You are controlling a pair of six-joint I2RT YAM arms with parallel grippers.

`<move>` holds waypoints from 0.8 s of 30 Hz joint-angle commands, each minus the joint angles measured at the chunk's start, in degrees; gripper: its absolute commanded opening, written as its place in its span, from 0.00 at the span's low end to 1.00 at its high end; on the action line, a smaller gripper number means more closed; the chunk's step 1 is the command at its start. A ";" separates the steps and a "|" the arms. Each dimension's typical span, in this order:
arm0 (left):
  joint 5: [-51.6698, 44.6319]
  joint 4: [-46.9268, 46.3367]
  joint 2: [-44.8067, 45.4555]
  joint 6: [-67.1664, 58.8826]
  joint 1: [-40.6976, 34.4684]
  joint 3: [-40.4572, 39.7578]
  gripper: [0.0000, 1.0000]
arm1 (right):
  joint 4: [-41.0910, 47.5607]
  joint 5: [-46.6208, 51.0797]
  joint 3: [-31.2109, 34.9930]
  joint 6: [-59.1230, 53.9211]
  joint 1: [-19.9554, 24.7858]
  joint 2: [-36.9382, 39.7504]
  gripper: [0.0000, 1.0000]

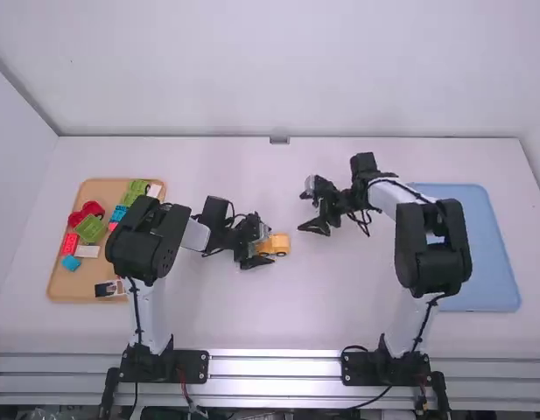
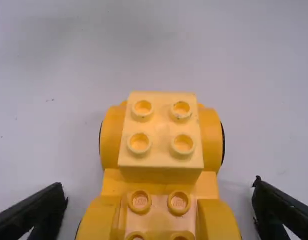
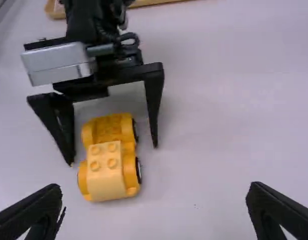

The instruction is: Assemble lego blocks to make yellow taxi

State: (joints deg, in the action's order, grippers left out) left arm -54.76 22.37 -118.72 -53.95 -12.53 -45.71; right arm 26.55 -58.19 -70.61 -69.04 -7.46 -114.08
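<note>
In the high view, the left gripper (image 1: 271, 245) is near the middle of the table (image 1: 340, 324), with the car (image 1: 280, 244) sticking out to its right. The arm covers part of the car there. The left wrist view shows this gripper's fingers spread wide, one on either side of the car, with a gap on both sides; it has hold of nothing. From above, that view also shows a pale yellow block (image 2: 161, 145) with four studs raised on the car, and more studs on the lower part beside it.

The right wrist view shows the car from its right: the block sits on the near end, and dark wheel rims (image 3: 139, 170) show along one side. This view looks out between the right gripper's own fingers, also wide apart and empty. In the high view, the right gripper (image 1: 303, 213) is just right of the car and a little farther back.

The high view adds a tan tray (image 1: 64, 287) of coloured bricks (image 1: 91, 228) at the left and a blue tray (image 1: 497, 262) at the right.
</note>
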 commanded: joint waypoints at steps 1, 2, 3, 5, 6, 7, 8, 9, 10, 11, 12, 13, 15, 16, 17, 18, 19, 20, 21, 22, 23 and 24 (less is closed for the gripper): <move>2.51 -1.49 -1.22 0.59 0.20 -0.39 0.99 | -2.45 0.44 -0.94 6.23 0.15 1.81 0.98; 3.45 -2.99 -1.05 0.57 0.20 -1.05 0.99 | -4.81 2.86 -0.94 9.03 0.04 1.81 0.98; 4.09 -4.22 -0.85 0.55 0.20 -1.53 0.99 | -6.71 4.90 -0.94 11.45 -0.20 1.81 0.98; 4.85 -10.19 0.42 0.20 0.20 -3.89 0.99 | -11.85 12.63 -0.94 19.21 -1.18 2.01 0.98; 4.37 -13.81 1.33 -0.57 0.20 -5.31 0.99 | -13.07 15.19 -0.90 20.48 -1.88 2.21 0.98; 4.28 -14.40 1.46 -0.74 0.20 -5.51 0.99 | -13.16 15.39 -0.90 20.55 -1.97 2.29 0.98; 4.28 -20.17 2.67 -3.21 0.20 -7.69 0.99 | -13.73 16.26 -0.72 20.81 -2.78 3.10 0.98; 4.72 -23.71 3.37 -4.70 0.20 -9.09 0.99 | -14.08 16.26 -0.42 20.81 -2.99 3.91 0.98; 4.92 -28.04 4.31 -6.29 0.20 -10.78 0.99 | -14.93 16.24 0.17 20.85 -3.13 4.94 0.98; 4.94 -29.64 4.63 -6.97 0.20 -11.39 0.99 | -15.17 16.24 0.39 20.83 -3.10 5.35 0.99; 4.90 -32.74 5.35 -8.26 0.20 -12.57 0.99 | -15.58 16.26 0.85 20.85 -3.08 6.12 0.99; 4.87 -37.94 6.67 -10.45 0.22 -14.60 0.99 | -16.31 15.89 1.81 20.85 -3.06 7.89 0.98; 5.60 -46.47 8.57 -12.98 0.22 -18.56 0.99 | -17.09 14.10 3.67 20.81 -2.80 10.84 0.98; 6.99 -50.58 9.53 -13.66 0.22 -20.83 0.99 | -17.51 12.90 4.87 20.83 -2.36 12.70 0.99; 8.50 -53.53 10.27 -13.57 0.28 -22.58 0.99 | -17.84 11.69 6.01 20.72 -2.19 14.08 0.98; 9.75 -56.00 10.97 -13.49 0.50 -24.20 0.99 | -17.97 10.80 7.08 20.09 -2.08 15.34 0.99; 10.93 -59.36 11.98 -13.35 0.98 -26.62 0.99 | -18.34 8.83 8.85 19.23 -1.95 17.00 0.99; 10.97 -60.11 12.22 -13.40 1.03 -27.17 0.99 | -18.58 8.26 9.31 19.26 -1.95 17.31 0.99; 10.84 -62.27 12.98 -13.51 1.40 -28.87 0.99 | -19.30 6.45 10.71 19.08 -1.97 18.16 0.99; 10.71 -63.14 13.66 -13.49 1.97 -29.94 0.99 | -20.44 4.61 11.98 19.12 -2.10 18.64 0.99; 10.93 -63.34 14.49 -12.50 2.67 -30.69 0.99 | -21.73 2.73 12.90 19.26 -2.40 18.84 0.99; 11.10 -63.23 14.91 -11.58 3.06 -30.95 0.99 | -22.45 1.79 13.31 19.52 -2.56 18.88 0.99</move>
State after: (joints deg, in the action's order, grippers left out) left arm -44.47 -40.05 -105.71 -65.69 -11.29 -75.57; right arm 4.49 -50.87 -59.29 -49.65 -9.39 -95.37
